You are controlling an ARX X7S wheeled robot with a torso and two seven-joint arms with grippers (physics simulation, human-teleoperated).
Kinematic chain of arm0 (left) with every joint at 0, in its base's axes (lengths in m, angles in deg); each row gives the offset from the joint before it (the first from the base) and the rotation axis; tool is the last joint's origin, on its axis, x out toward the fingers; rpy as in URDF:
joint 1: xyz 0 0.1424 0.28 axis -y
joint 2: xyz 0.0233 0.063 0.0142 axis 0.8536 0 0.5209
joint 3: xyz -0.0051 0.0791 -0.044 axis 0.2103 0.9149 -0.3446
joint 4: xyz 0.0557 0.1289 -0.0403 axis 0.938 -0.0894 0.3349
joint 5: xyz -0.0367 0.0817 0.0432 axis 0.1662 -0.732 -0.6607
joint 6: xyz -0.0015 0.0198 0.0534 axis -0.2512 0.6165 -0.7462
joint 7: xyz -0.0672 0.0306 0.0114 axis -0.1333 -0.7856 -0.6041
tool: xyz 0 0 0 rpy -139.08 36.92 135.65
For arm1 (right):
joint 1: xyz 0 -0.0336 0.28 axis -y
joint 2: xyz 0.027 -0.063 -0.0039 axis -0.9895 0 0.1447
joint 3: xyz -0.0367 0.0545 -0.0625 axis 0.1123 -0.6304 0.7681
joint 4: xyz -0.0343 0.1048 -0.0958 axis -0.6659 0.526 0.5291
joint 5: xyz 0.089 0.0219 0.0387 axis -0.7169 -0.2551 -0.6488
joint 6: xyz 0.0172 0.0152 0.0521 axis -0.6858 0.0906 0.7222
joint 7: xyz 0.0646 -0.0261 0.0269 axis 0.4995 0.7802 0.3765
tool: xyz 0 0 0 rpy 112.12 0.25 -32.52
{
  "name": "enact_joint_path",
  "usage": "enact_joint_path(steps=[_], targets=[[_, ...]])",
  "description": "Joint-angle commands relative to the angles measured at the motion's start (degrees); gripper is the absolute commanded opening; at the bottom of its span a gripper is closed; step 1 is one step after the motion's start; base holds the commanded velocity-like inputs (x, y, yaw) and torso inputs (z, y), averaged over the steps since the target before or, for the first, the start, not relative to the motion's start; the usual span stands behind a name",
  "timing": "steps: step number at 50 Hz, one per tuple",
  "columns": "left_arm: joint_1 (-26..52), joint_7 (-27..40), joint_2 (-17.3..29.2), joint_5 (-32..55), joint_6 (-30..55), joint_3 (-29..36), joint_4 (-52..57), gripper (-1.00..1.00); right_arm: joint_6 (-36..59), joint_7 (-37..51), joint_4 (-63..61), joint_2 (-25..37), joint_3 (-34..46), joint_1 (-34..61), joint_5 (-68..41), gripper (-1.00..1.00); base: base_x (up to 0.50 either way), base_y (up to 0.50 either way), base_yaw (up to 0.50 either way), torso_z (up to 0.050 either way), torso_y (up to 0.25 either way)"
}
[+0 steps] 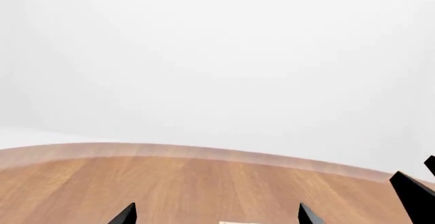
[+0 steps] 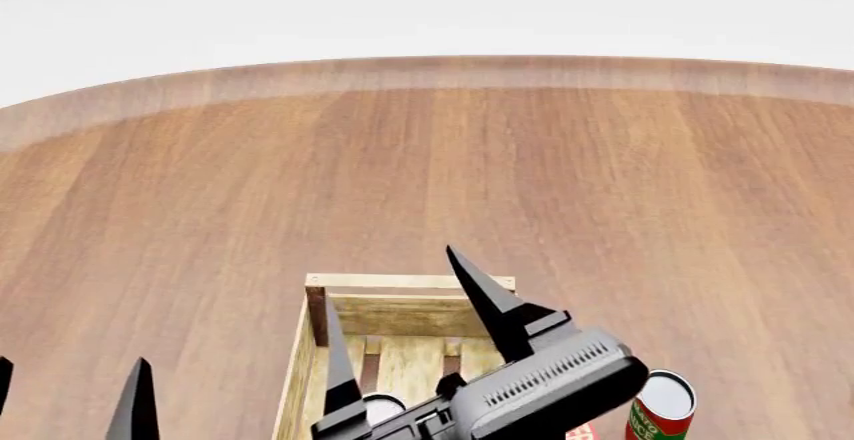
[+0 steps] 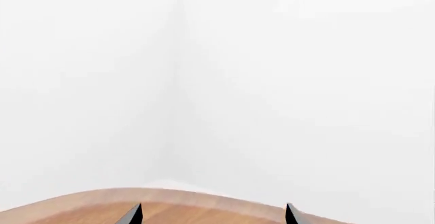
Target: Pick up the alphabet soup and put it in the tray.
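The tray is a light-wood slatted crate at the near middle of the table in the head view. Inside it a pale round can top peeks out; it looks like the alphabet soup, its label hidden by my right arm. My right gripper hovers over the tray, open, with nothing between its fingers. My left gripper is open at the lower left, beside the tray. The left wrist view shows the left gripper spread over bare wood. The right gripper points past the table's far rim.
A red-and-green-labelled can stands upright on the table just right of the tray. The round wooden table stretches away to a curved far edge, with white walls beyond. A black finger of the right gripper shows in the left wrist view.
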Motion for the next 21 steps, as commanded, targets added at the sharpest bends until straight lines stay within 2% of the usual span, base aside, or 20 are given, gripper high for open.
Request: enact_joint_path(steps=[1,21], targets=[[-0.46,0.55,0.73,0.92,0.41,-0.27,2.18,1.0,1.25,1.66,-4.0,1.38,0.15,-0.53,1.13,1.0,0.0,0.0,0.0,0.0,0.0],[-1.31,1.64,1.92,2.08,0.53,-1.03,5.74,1.0,3.22,3.93,-10.01,3.32,0.22,-1.22,2.27,1.0,0.0,0.0,0.0,0.0,0.0]])
